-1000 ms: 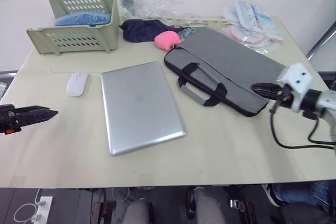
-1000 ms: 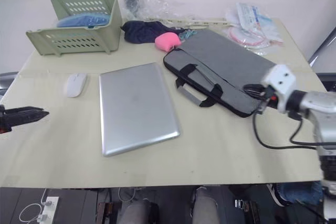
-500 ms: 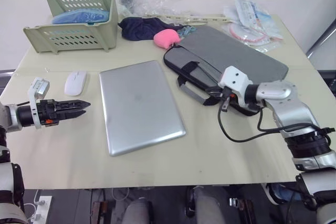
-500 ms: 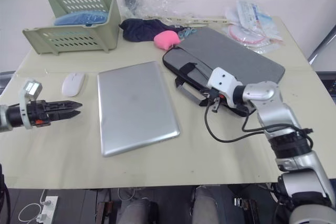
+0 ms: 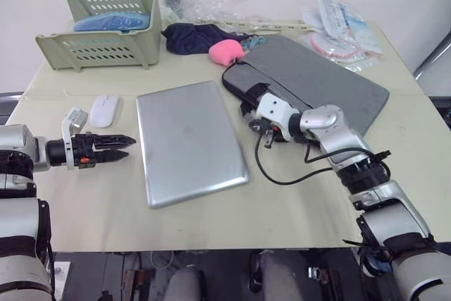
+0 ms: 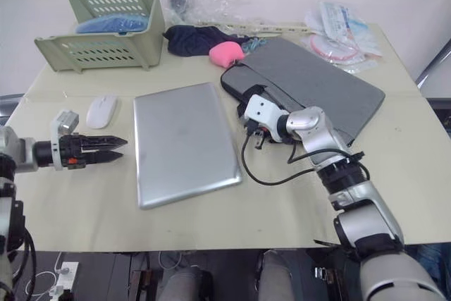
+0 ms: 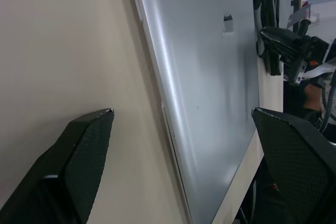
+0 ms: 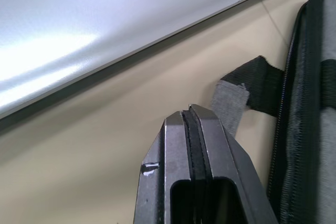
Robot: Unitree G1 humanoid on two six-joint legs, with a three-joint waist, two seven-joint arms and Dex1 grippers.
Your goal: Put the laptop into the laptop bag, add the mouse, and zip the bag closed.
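Note:
The silver laptop (image 5: 187,139) lies flat at the table's middle, lid closed. Right of it lies the grey laptop bag (image 5: 313,82), its black handles (image 5: 248,100) facing the laptop. The white mouse (image 5: 104,110) rests left of the laptop's far corner. My left gripper (image 6: 121,148) is open just left of the laptop's left edge, near the mouse. In the left wrist view the two fingers (image 7: 79,156) stand wide apart before the laptop (image 7: 210,77). My right gripper (image 5: 254,125) is shut and empty, low between the laptop's right edge and the bag's handles; its fingertips (image 8: 191,129) press together beside a handle strap (image 8: 233,98).
A green basket (image 5: 99,26) with a blue item stands at the back left. A dark cloth (image 5: 194,37) and a pink toy (image 5: 224,51) lie behind the laptop. Plastic packets (image 5: 338,29) sit at the back right. The table's front edge (image 5: 211,244) is near.
My left gripper has moved right, up to the laptop's left edge. My right gripper has swept left along the bag's front to the handles beside the laptop.

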